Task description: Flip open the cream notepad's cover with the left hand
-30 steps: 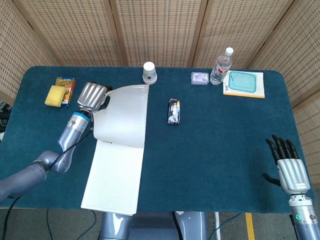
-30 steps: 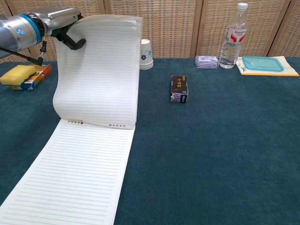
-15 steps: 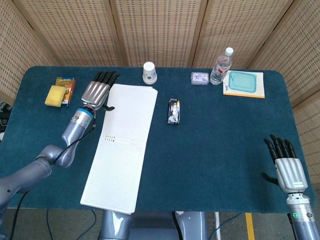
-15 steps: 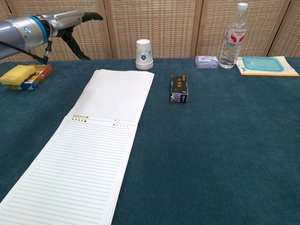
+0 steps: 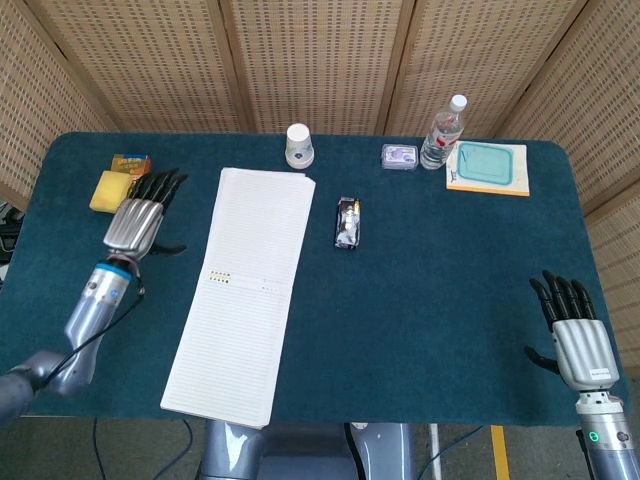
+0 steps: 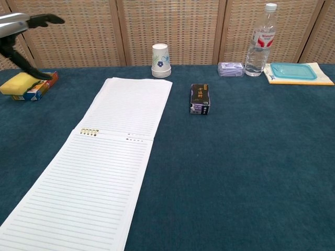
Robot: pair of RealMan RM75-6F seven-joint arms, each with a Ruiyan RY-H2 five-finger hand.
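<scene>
- Two hands in play, but only one matters: the left hand (image 5: 138, 220) hovers off the left edge of the cream lined notepad (image 5: 247, 285), fingers spread, holding nothing, clear of the paper.
- That notepad lies flat on the dark teal felt table (image 5: 430, 290), left of centre, running from the near edge out to the far side. Its flipped cover (image 5: 262, 225) is folded right over and lies flat on the far side of the binding holes, so I'd call the flip done.
- My guess is the left hand sits off to the side because its job is finished and it's just getting out of the way.
- The right hand (image 5: 578, 335) is parked at the near right corner, well apart from everything, fingers straight and empty. Makes sense, the task doesn't need it.
- Other stuff: a yellow sponge (image 5: 109, 191) and a small orange box (image 5: 131, 165) just far-left of the left hand.
- A white paper cup (image 5: 298, 144) stands just beyond the cover's far edge, and a small black packet (image 5: 347, 222) sits right of the pad.
- Far right: a clear plastic water bottle (image 5: 443, 133), a small clear wrapped pack (image 5: 399, 156), and a teal lidded container on a cream pad (image 5: 488, 166).
- Nothing is on the notepad or blocking it.
</scene>
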